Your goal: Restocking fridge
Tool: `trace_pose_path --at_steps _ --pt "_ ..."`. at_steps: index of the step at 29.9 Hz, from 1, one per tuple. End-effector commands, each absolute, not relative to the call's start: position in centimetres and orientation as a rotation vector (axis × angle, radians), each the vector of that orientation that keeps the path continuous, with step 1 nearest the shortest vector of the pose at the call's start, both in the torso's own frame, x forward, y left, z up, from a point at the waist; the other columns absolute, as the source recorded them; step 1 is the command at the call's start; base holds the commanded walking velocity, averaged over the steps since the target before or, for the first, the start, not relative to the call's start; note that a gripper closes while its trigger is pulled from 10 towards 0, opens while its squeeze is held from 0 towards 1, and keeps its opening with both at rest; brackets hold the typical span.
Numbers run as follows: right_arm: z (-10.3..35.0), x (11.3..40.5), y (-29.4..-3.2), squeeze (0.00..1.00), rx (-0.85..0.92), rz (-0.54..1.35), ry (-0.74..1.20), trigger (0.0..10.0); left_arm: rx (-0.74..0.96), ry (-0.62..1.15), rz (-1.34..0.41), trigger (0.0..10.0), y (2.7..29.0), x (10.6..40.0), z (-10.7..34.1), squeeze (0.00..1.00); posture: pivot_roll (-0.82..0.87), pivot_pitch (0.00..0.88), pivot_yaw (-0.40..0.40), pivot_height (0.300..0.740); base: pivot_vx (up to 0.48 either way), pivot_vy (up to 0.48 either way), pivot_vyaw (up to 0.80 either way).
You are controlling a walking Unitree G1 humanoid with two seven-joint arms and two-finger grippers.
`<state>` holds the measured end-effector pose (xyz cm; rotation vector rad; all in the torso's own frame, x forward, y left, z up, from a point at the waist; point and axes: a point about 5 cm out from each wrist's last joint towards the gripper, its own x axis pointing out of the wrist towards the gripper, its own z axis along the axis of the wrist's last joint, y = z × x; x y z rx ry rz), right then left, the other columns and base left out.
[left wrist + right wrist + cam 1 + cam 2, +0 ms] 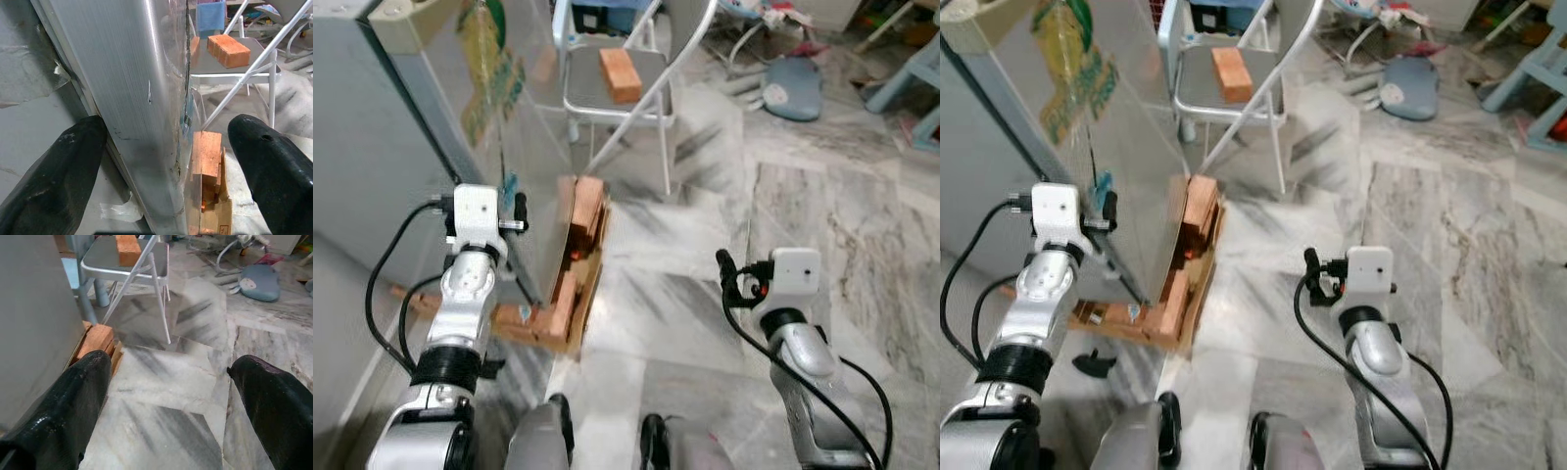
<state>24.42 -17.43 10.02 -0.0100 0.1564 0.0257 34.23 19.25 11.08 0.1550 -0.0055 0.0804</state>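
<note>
Tall grey fridge [372, 147] upright at left, door shut, yellow-green sticker.

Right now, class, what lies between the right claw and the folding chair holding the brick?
Bare marble floor, seen in the right wrist view: nothing sits between the right claw and the folding chair with its brick.

The 2 black fingers [54, 181] straddle the fridge door's [132, 98] edge, spread wide, bricks [205, 156] beyond.

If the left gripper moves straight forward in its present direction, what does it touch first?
Most likely the fridge door edge: in the left wrist view it stands between the open fingers of the left gripper. The bricks lie beyond it, though depth is uncertain.
</note>
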Motion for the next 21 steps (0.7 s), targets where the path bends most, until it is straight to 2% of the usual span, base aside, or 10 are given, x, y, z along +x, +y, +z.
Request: trace_pose_path --at_steps 1,3,5,7,8,12,14,17,19,21 --pt "9.7 23.6 -17.4 0.0 -0.002 0.047 0.185 10.0 0.141 0.011 0.121 10.0 20.1 34.5 11.2 0.0 -0.03 0.228 -0.046 0.74 0.0 0.0 0.0" --pt "9.7 23.5 -17.3 0.0 -0.002 0.05 0.188 10.0 0.133 0.009 0.118 10.0 20.0 34.6 11.1 0.0 -0.03 0.229 -0.047 0.74 0.0 0.0 0.0" --pt "9.9 23.5 -17.1 0.0 0.01 0.059 0.187 10.0 0.133 -0.003 0.041 10.0 18.5 34.8 11.3 0.0 -0.04 0.227 -0.047 0.74 0.0 0.0 0.0" --pt "10.0 23.6 -16.9 0.0 0.017 0.065 0.185 10.0 0.162 -0.043 -0.128 10.0 15.6 34.9 11.8 0.0 -0.04 0.225 -0.049 0.74 0.0 0.0 0.0" --pt "10.0 23.6 -16.9 0.0 0.014 0.063 0.182 10.0 0.183 -0.084 -0.338 10.0 11.9 34.4 12.4 0.0 -0.03 0.221 -0.051 0.74 0.0 0.0 0.0" --pt "9.9 23.0 -17.5 0.0 -0.018 0.029 0.195 10.0 0.218 -0.132 -0.653 10.0 6.5 32.5 12.8 0.0 -0.01 0.214 -0.052 0.74 0.0 0.0 0.0" --pt "9.8 22.8 -17.7 0.0 -0.025 0.018 0.202 10.0 0.223 -0.14 -0.715 10.0 5.5 32.0 12.8 0.0 -0.01 0.214 -0.052 0.74 0.0 0.0 0.0" --pt "9.1 21.9 -18.7 0.0 -0.02 -0.04 0.234 10.0 0.157 -0.111 -0.99 10.0 1.1 28.4 12.4 0.0 0.01 0.201 -0.041 0.74 0.0 0.0 0.0" --pt "9.0 21.9 -18.7 0.0 -0.017 -0.045 0.237 10.0 0.167 -0.12 -0.983 10.0 1.0 28.3 12.3 0.0 0.01 0.196 -0.035 0.74 0.0 0.0 0.0" --pt "9.0 22.1 -18.5 0.0 -0.007 -0.048 0.235 10.0 0.202 -0.114 -0.909 10.0 2.0 28.7 11.4 0.0 0.02 0.192 -0.027 0.74 0.0 0.0 0.0"
